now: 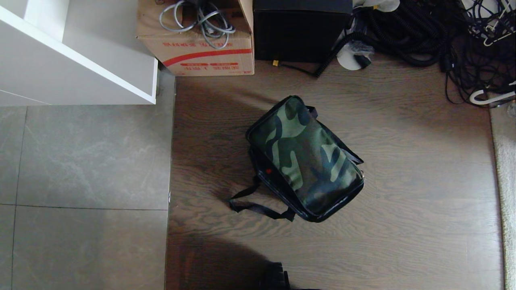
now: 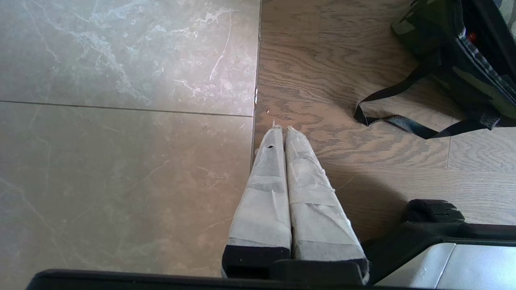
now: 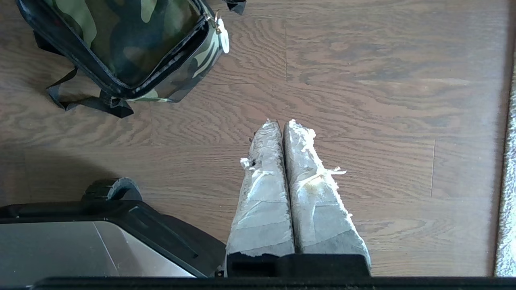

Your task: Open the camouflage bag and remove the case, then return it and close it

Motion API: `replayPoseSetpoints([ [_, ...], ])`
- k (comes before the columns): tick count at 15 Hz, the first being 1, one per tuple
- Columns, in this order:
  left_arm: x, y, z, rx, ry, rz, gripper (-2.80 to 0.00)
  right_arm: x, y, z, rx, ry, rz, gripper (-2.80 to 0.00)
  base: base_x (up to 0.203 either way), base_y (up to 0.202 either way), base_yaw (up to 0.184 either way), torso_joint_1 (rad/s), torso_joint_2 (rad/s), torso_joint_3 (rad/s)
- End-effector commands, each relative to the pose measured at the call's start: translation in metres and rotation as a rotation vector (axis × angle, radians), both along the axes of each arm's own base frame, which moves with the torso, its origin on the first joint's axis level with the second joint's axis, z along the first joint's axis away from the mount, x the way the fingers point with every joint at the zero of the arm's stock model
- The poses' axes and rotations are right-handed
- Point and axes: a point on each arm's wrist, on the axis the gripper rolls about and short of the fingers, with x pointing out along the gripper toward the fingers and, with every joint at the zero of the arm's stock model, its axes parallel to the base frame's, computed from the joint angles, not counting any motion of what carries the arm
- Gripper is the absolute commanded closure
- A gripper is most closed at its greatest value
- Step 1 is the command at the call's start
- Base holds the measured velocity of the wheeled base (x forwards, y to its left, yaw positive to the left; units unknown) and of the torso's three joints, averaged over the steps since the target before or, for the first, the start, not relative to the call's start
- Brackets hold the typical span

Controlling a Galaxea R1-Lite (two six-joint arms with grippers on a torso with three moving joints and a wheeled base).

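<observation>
Right gripper (image 3: 282, 123) pressed together, empty | mine hangs near camouflage bag (image 3: 121, 40), unzipped flat on floor | lid unopened

The only printing in sight is on the cardboard box (image 1: 196, 44) at the far edge of the head view: a curved red stripe and, beneath it, a row of small red characters (they appear upside down and are too small to read). No wording, brand or number can be made out on anything else in any view.
</observation>
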Motion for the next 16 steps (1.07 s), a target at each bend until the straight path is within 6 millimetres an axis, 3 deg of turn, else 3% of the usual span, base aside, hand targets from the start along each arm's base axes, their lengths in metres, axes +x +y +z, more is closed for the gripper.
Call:
replayPoseSetpoints([
  [1,0.0001,0.0000,0.0001,0.000,0.001,0.000,0.00,0.0003,0.0000,0.0001,0.001,0.004,0.000,0.00,0.000,0.000,0.000,0.000,0.00,0.000],
  [4,0.0001,0.0000,0.0001,0.000,0.001,0.000,0.00,0.0003,0.0000,0.0001,0.000,0.004,-0.001,0.00,0.000,0.000,0.000,0.000,0.00,0.000],
  [9,0.0001,0.0000,0.0000,0.000,0.001,0.000,0.00,0.0003,0.0000,0.0001,0.001,0.004,-0.001,0.00,0.158,0.000,0.001,0.003,0.00,0.004],
  [16,0.0001,0.0000,0.0001,0.002,0.001,0.000,0.00,0.0003,0.0000,0.0001,0.001,0.004,0.001,0.00,0.000,0.000,0.000,0.000,0.00,0.000],
])
